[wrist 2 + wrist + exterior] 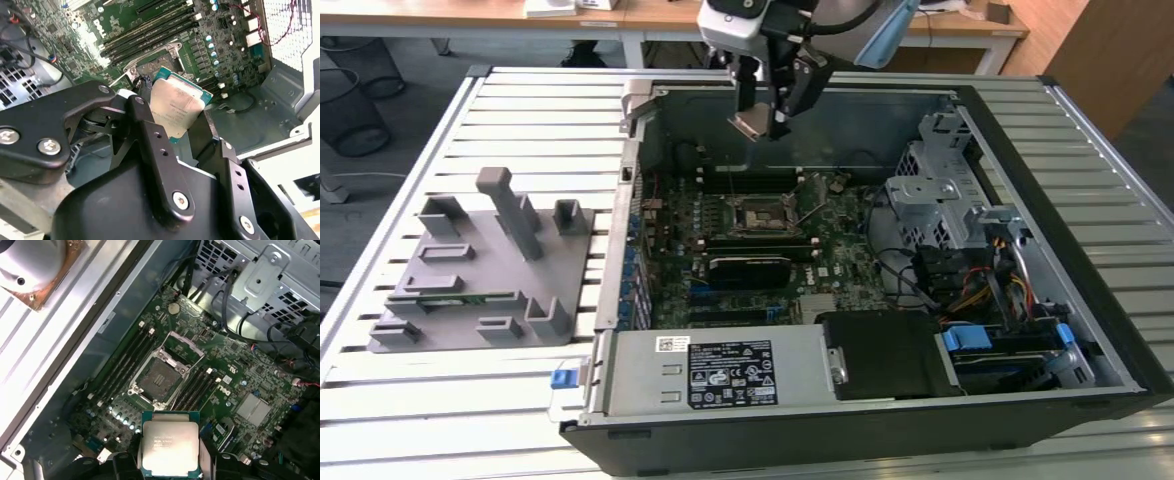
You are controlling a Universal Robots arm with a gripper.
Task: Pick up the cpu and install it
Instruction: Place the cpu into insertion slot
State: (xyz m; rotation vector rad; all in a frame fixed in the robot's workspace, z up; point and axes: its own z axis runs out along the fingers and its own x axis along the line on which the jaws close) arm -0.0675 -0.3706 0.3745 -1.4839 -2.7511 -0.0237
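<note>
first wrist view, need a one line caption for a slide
Gripper holding the cpu by its edges above the motherboard, whose socket stands open.

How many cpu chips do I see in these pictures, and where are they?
1. The cpu is clamped in the gripper, above the motherboard; the socket lies empty. Others may be hidden.

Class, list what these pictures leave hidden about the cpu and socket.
1. The cpu underside: faces away in both wrist views.
2. The cpu's gripped sides: covered by the gripper.
3. The socket: partly behind the cpu in the second wrist view.
4. Its pins: too small in the exterior view.
</note>
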